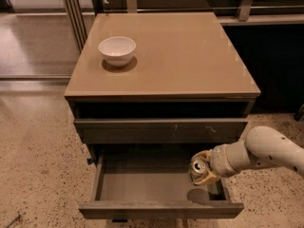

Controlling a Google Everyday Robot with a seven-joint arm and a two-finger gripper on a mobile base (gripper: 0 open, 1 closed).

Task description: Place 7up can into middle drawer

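Silver-topped 7up can [197, 166], clasped by the gripper [201, 170], seemingly hangs over the open middle drawer [142, 186].

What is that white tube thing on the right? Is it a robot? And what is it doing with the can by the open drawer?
Yes, the white tube is a robot's arm. At its end is a gripper, a hand with two fingers, and it is shut on a small drink can. It holds the can over the right side of the open drawer; the shadow underneath suggests the can is not set down. The one camera looks down on a brown cabinet from in front and above. A white bowl stands on the cabinet's top, toward the left.
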